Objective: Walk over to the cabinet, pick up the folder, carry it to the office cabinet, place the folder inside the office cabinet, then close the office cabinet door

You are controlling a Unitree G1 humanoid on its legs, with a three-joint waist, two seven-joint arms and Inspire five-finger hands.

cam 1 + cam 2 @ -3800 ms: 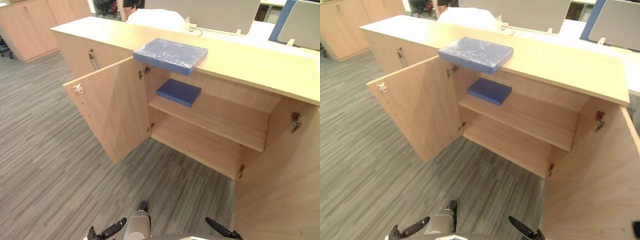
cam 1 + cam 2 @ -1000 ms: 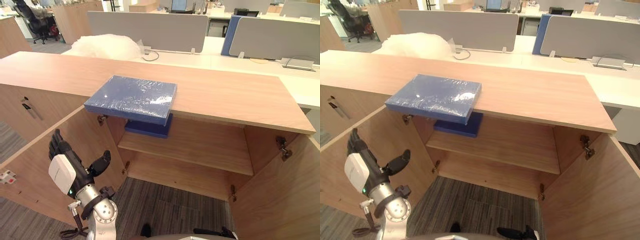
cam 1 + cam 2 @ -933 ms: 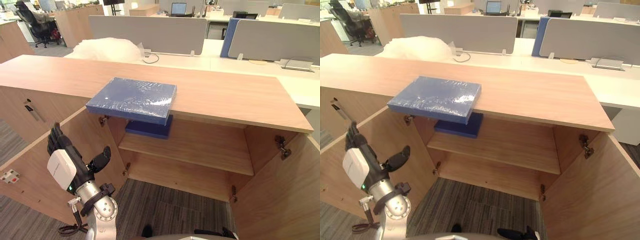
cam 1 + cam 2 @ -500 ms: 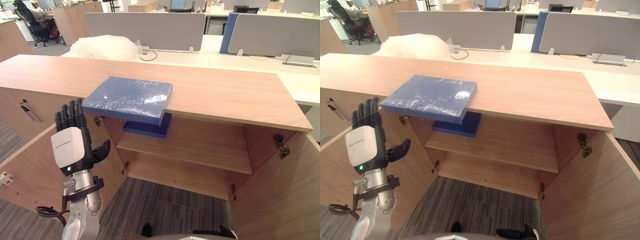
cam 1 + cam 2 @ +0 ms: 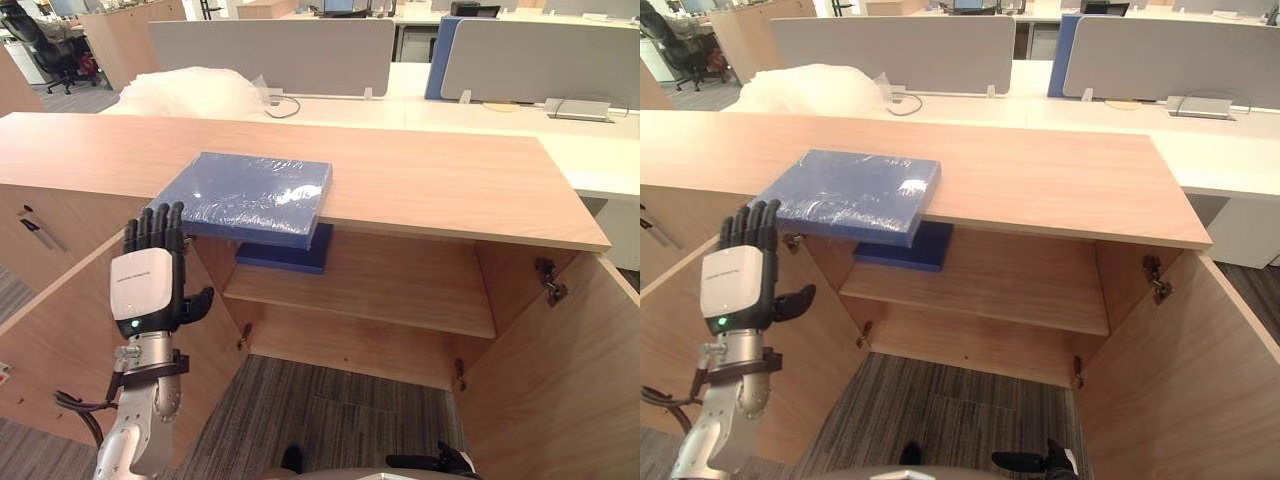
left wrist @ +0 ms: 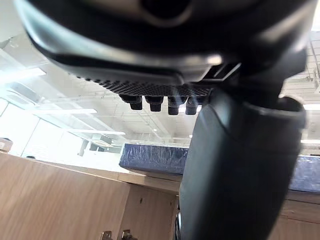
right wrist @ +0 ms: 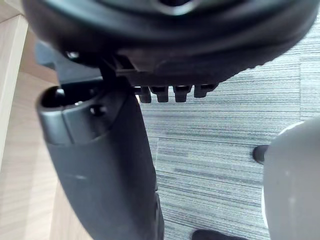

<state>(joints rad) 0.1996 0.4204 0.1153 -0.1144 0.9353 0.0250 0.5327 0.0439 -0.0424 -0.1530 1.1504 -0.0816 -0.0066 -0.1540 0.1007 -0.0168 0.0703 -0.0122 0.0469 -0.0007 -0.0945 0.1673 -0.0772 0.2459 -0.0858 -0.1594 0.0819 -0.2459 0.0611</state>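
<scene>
- The folder [image 5: 250, 195], blue and wrapped in clear film, lies flat on the cabinet top [image 5: 430, 180]. Its near edge juts out over the open front, just above and beyond the left hand's fingertips.
- The left hand [image 5: 145, 290] is raised with its fingers straight up and its thumb splayed toward the opening. It holds nothing, and in the left wrist view the folder sits apart from it, past the fingertips.
- The step in hand looks like the reach for the pick-up, and the overhang is the best place to take hold.
  - Bring the fingers over the top face and the thumb under the jutting edge, then pinch.
  - The film looks slippery, so close firmly near the middle of the near edge rather than at the corner, or the folder may swing or slide.
  - Lift it level.
- Below the folder, on the thumb side of the hand, a darker blue folder [image 5: 285, 257] rests on the inner shelf [image 5: 400, 295]. The bare stretch of shelf beside it would suit the placing.
- The left door [image 5: 50, 360] stands open right behind the hand, so keep the wrist off it.
- The right hand [image 7: 95, 150] hangs low over the carpet with its fingers loose and empty. It could support the folder's far side.
</scene>
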